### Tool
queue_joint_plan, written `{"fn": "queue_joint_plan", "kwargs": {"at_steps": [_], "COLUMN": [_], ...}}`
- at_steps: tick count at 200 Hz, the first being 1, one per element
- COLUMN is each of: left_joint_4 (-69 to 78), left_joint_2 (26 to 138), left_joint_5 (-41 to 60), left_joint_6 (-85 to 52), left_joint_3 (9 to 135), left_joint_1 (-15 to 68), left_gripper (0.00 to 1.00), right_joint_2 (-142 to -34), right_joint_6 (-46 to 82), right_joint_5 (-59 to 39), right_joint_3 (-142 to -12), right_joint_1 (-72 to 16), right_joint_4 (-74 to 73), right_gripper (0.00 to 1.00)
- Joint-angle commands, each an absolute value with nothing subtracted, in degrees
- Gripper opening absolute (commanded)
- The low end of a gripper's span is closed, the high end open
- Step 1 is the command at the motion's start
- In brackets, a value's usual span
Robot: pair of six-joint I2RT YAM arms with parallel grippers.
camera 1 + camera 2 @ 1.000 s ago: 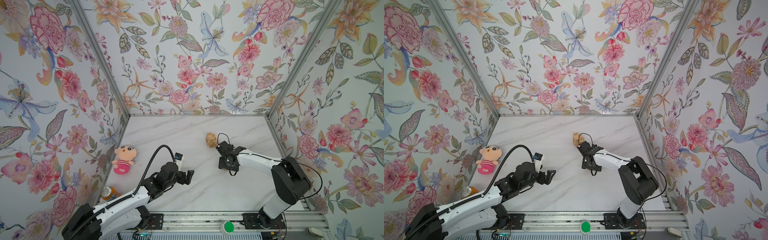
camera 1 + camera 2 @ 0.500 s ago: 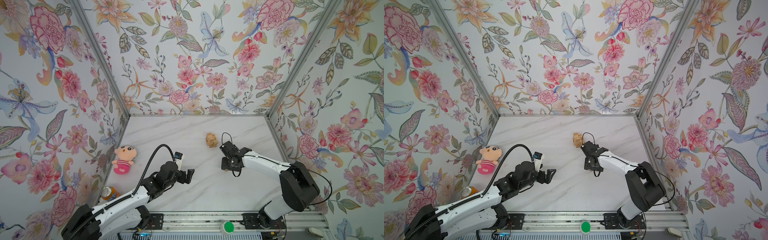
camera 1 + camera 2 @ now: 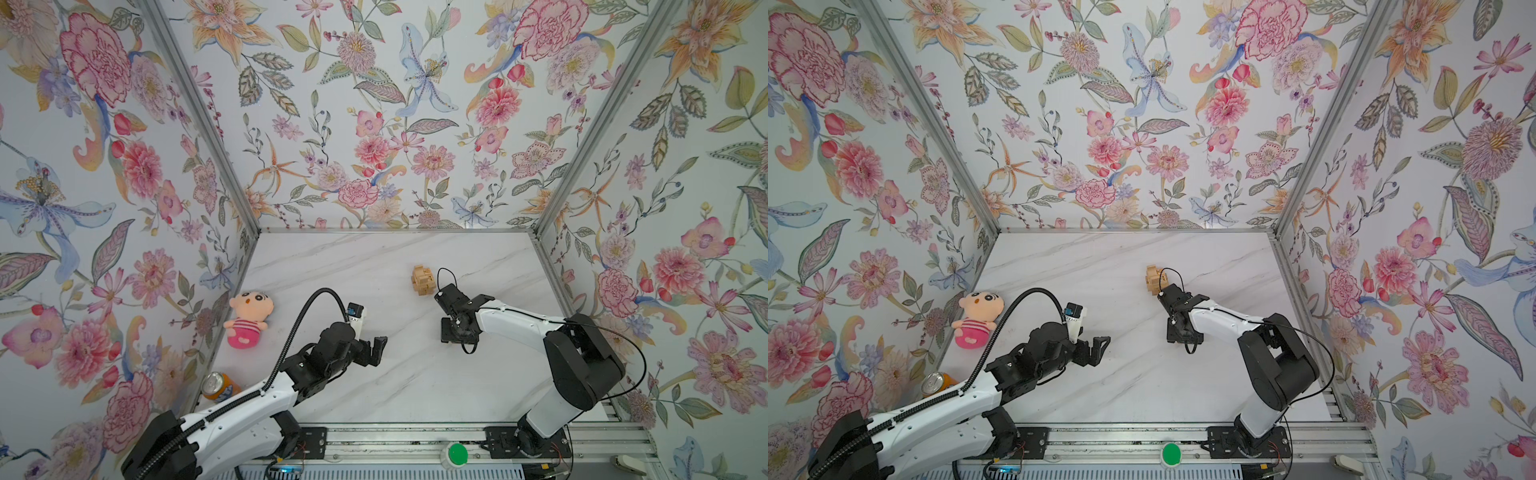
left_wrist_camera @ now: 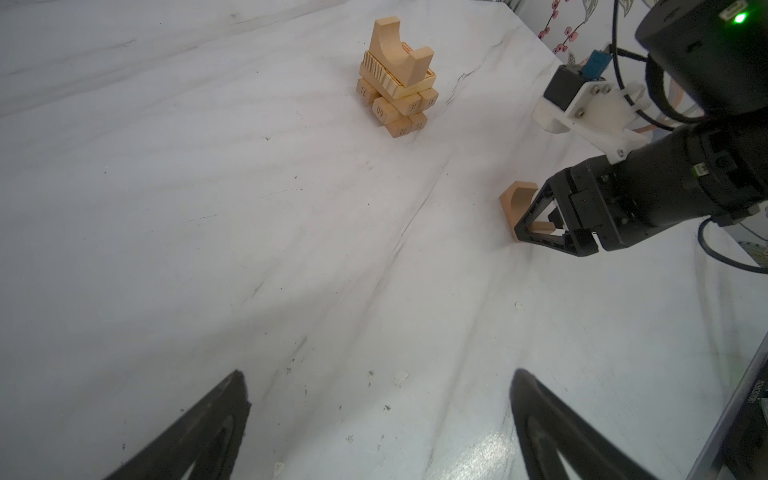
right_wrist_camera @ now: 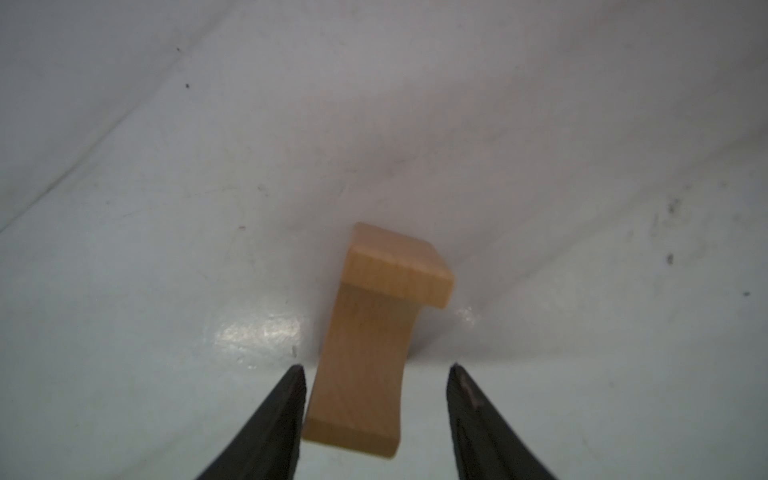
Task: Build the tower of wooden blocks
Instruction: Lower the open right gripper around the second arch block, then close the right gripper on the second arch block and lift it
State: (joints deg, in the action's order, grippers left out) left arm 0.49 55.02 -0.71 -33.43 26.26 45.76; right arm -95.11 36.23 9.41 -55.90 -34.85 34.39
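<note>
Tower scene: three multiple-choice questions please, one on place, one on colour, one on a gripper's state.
1. The tower stands: A) against the left wall; B) at the front edge; C) on the table's far half.
2. The drink can is: A) blue; B) orange; C) green.
3. The left gripper is: A) open and empty; B) shut on a block; C) shut on the doll.
C: both top views show it well back. B: its side is orange. A: its fingers stand wide apart with nothing between.
</note>
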Motion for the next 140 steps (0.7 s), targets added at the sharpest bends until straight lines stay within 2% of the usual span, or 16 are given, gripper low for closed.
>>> {"fn": "queue_joint_plan", "kwargs": {"at_steps": [1,72,99,140], "left_joint_4": [-0.36,0.54,0.29,0.19], "left_joint_2": [55.41,57.54,57.70,57.73], "left_joint_5": [-2.20,-1.92,-2.24,-2.34], "left_joint_6": [-33.42,-33.14,-33.06,-33.24], "left_joint_3": [28.54,29.50,29.69,29.81], "left_joint_1": [45.22,45.22,45.13,45.18], "left_gripper": [0.99,0.99,0.99,0.99], "right_joint_2": [-95.28,-94.54,-95.36,-96.48], "right_joint_6": [35.08,32.99,32.20,31.03], "right_joint_5": [9.23,8.29,7.67,5.33], "right_joint_3": [-56.22,-55.44,-56.20,-56.36], "right_joint_1": [-33.90,-32.05,-31.89,-31.89], "right_joint_4": [34.59,33.93,33.93,33.76], "right_gripper": [0.55,0.52,0.46,0.45]}}
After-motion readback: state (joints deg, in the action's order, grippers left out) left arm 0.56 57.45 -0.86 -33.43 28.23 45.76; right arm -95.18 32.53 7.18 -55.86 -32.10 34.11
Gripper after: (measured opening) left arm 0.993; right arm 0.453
